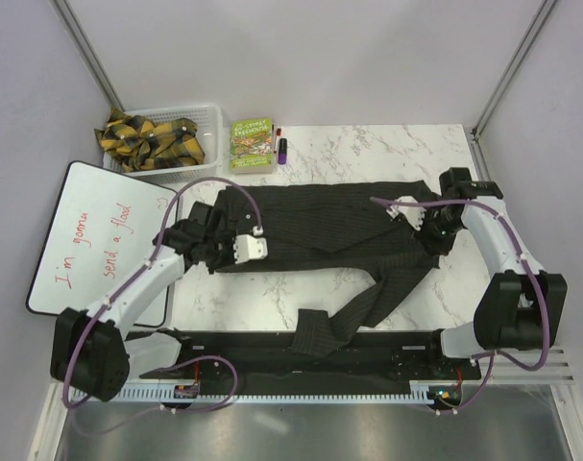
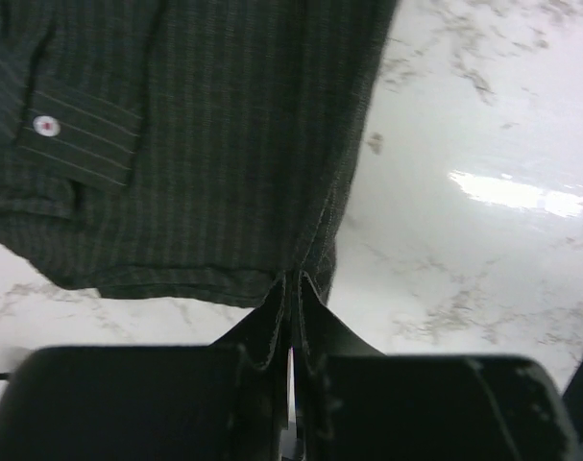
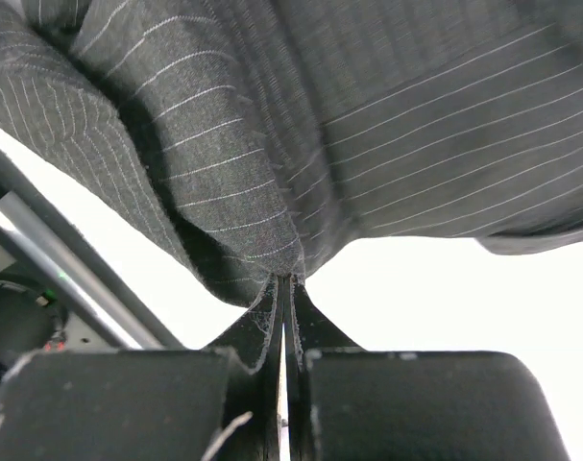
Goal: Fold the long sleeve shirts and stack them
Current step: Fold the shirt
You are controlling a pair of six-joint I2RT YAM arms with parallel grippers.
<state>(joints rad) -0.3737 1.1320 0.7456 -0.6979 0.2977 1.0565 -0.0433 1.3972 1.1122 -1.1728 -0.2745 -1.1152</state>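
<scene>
Long sleeve shirt (image 1: 320, 226), dark pinstripe, spread ahead of both: left gripper (image 2: 291, 283) and right gripper (image 3: 283, 283) each pinch its edge at their tips, seemingly for folding.

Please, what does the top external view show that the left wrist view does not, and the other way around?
Only the top external view: the white basket holding yellow-black cloth, the green book, the whiteboard, the right arm, and one sleeve trailing toward the near edge.
Only the left wrist view: a white button on a cuff, and up close, the left end effector shut on the hem.
Both: the dark striped shirt and the marble table.
</scene>
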